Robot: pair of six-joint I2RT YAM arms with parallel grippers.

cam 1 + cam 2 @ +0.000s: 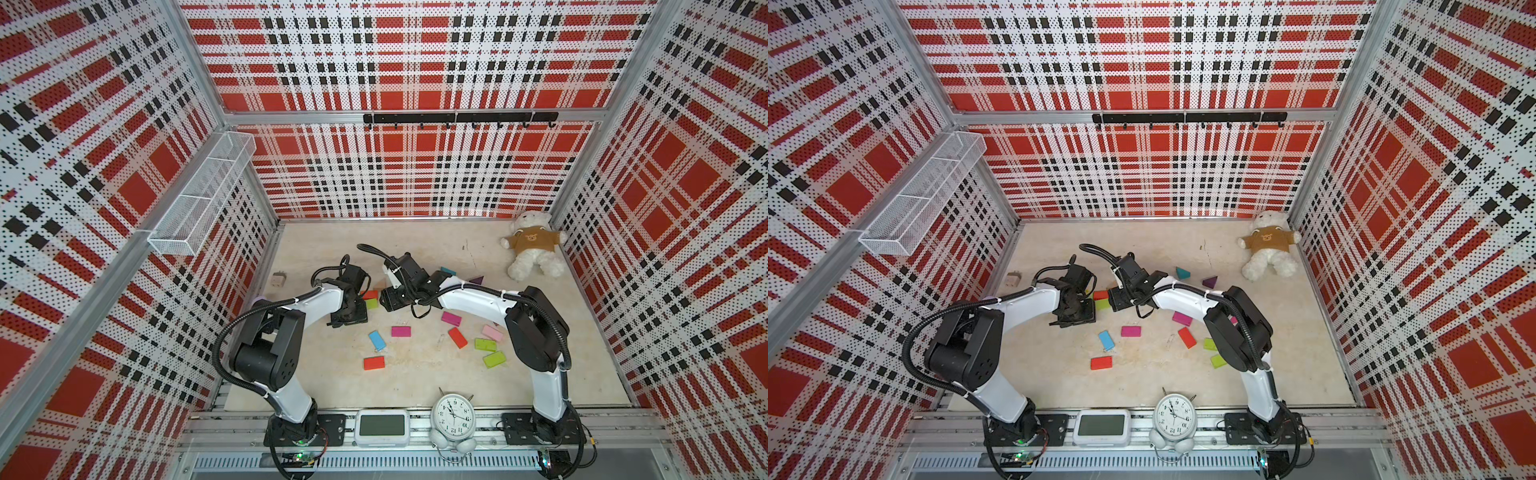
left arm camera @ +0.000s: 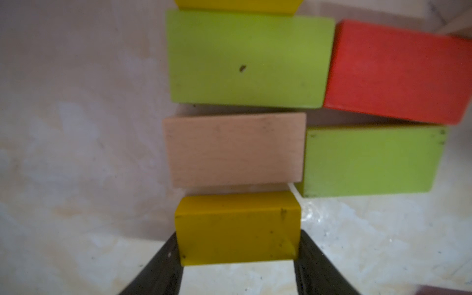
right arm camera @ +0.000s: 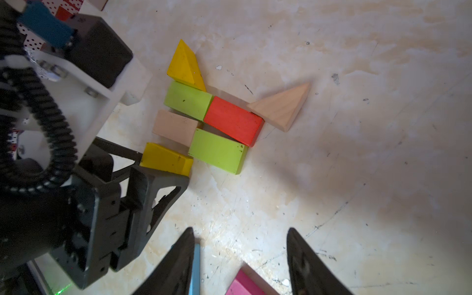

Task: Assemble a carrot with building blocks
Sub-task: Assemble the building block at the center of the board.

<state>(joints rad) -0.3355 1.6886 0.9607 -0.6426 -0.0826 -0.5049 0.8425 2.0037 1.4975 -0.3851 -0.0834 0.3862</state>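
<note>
- The left pincer (image 2: 238,245) is opening around a yellow block (image 2: 237,224), one finger at each of two opposite sides, at the edge of the half-built figure.
- The right pincer (image 3: 240,229) stands apart with nothing between its fingers, hovering over bare desk (image 1: 415,374).
- Just beside the yellow block lies a tan block (image 2: 233,149). Past it is a lime block (image 2: 249,58), flanked by a red block (image 2: 398,71) and a second lime block (image 2: 370,161).
- A yellow triangle (image 3: 185,66) and a tan triangle (image 3: 283,104) cap two ends of the group.
- In both top views this group sits just below the centre of the frame, mostly hidden by the two wrists.
- Loose pieces lie lower in the frame, among them a blue block (image 1: 377,340) and a magenta block (image 1: 400,331).
- The blocks look like painted wood, so they are probably light, rigid and not fragile, but smooth enough to slip or skid when nudged.
- The best hold is likely flat across two parallel sides near the middle. The triangles' sloped faces would squirt out of a pinch.
</note>
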